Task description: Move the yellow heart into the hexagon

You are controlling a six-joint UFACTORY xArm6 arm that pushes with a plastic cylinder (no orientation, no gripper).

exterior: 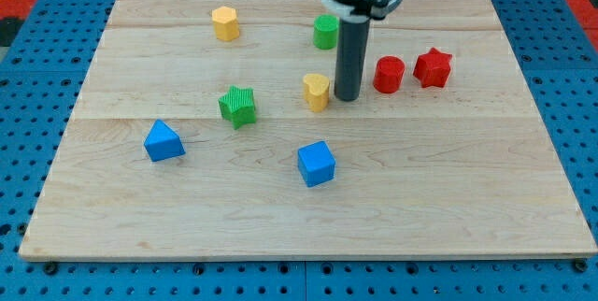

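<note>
Altogether eight blocks on a wooden board, with my tip just beside the yellow heart.

Nearest the view's bottom are two blue blocks: a cube near the middle and a wedge-like one to the view's left. Farther up come the green star, then the yellow heart near the board's centre, with my tip just to its right; whether they touch I cannot tell. Two red blocks, a cylinder and a star, sit right of the rod. Farthest are a green block partly behind the rod and the yellow hexagon. No jaws here, only a rod.
</note>
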